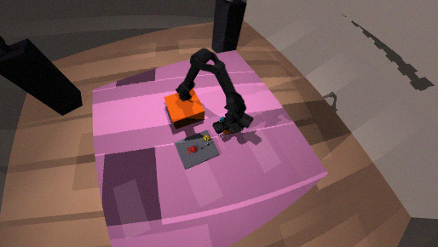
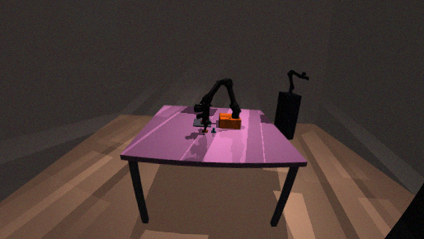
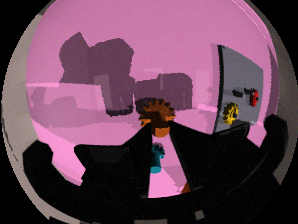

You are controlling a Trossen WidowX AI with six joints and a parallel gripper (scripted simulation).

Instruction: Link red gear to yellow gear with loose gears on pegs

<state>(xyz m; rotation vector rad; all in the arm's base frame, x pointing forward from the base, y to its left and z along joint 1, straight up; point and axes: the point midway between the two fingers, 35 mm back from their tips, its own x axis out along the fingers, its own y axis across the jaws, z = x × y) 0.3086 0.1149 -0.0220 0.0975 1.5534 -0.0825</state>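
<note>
On the bench (image 1: 256, 179) (image 2: 247, 149) (image 3: 165, 30), beside the board (image 1: 187, 159) (image 2: 197, 123) (image 3: 240, 70), the end effector (image 1: 227, 129) (image 2: 204, 128) (image 3: 158, 124) stands mostly closed, pinching the orange gear (image 1: 227, 132) (image 2: 204, 131) (image 3: 159, 113) by its hub. Lift straight — keep it level, and clear the smaller teal gear (image 1: 221, 119) (image 2: 214, 130) (image 3: 156, 159).

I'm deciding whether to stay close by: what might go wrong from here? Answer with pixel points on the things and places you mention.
The gripper (image 1: 226, 129) (image 2: 204, 129) (image 3: 158, 124) is closed on the orange gear (image 1: 227, 132) (image 2: 204, 131) (image 3: 157, 113) near its tips, so the gear might tilt or slip during lifting.
The teal gear (image 1: 221, 119) (image 2: 214, 130) (image 3: 156, 162) stands close by; a sideways move could knock it over.
On the board (image 1: 198, 159) (image 3: 240, 65), empty pegs sit near the yellow gear (image 1: 206, 138) (image 3: 231, 114), so teeth may clash if the orange gear comes down misaligned.
</note>
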